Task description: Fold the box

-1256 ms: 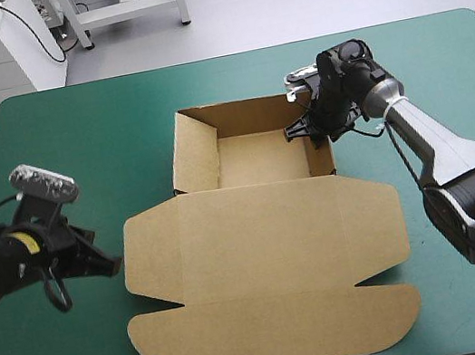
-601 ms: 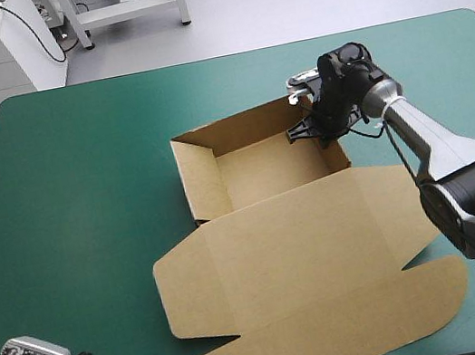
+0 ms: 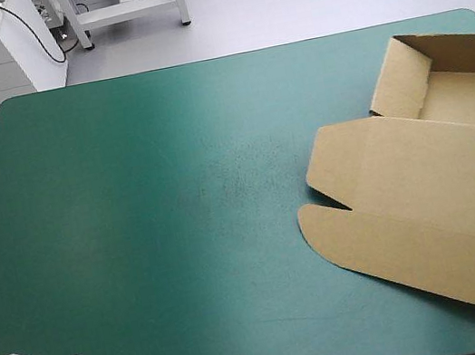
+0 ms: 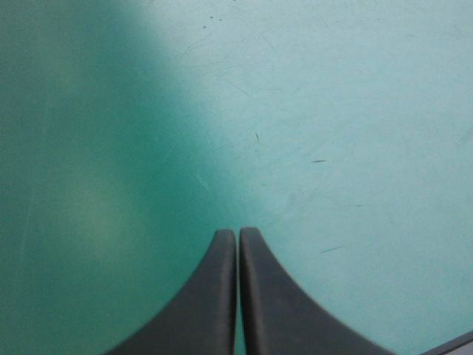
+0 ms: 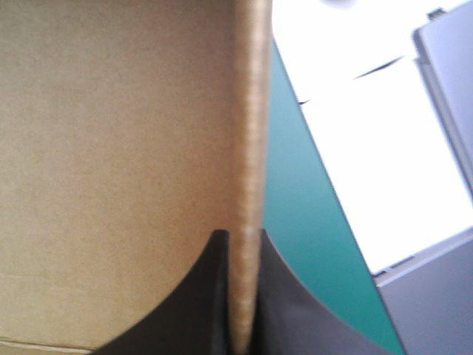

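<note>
Left hand (image 4: pixel 237 237): at the near left corner of the bench (image 3: pixel 169 153), fingers pressed together with nothing between them and only bare teal-green cover ahead; it barely shows in the high view. Box (image 3: pixel 424 191): on the bench's right side, long axis skewed. The flat lid's tuck flap points near-left, and the open tray with raised walls points toward the far right corner. Its right part is cut off. Right hand (image 5: pixel 240 237): all but closed on a tray wall's top edge, almost wholly out of the high view.
</note>
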